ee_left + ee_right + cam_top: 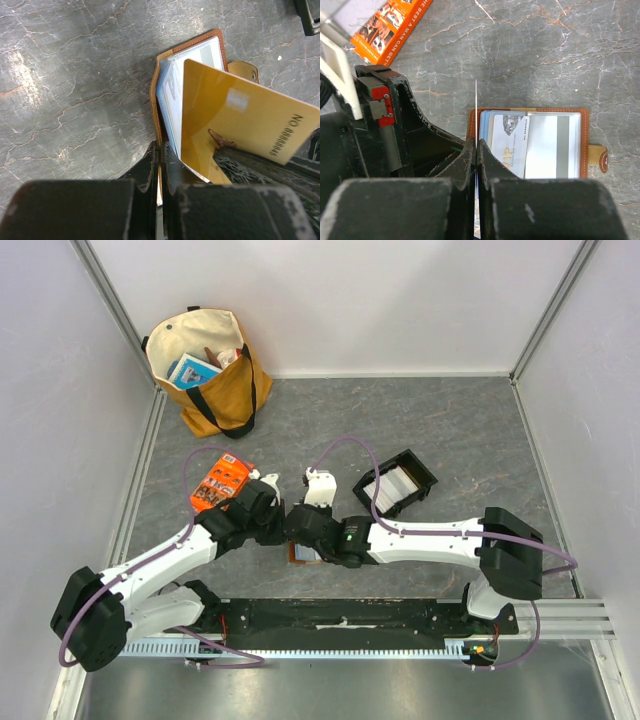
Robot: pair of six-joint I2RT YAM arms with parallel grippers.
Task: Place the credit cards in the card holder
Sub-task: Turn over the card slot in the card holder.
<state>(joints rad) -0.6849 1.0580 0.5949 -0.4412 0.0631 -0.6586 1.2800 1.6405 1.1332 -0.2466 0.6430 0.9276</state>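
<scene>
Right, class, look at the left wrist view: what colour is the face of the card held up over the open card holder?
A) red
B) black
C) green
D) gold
D: the gold card, pinched in the right claw, stands over the open card holder and shows a plain gold face with dark print along one edge.

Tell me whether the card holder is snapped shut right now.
No, the card holder lies spread open, its clear sleeves and cards showing and its snap strap hanging free.
</scene>
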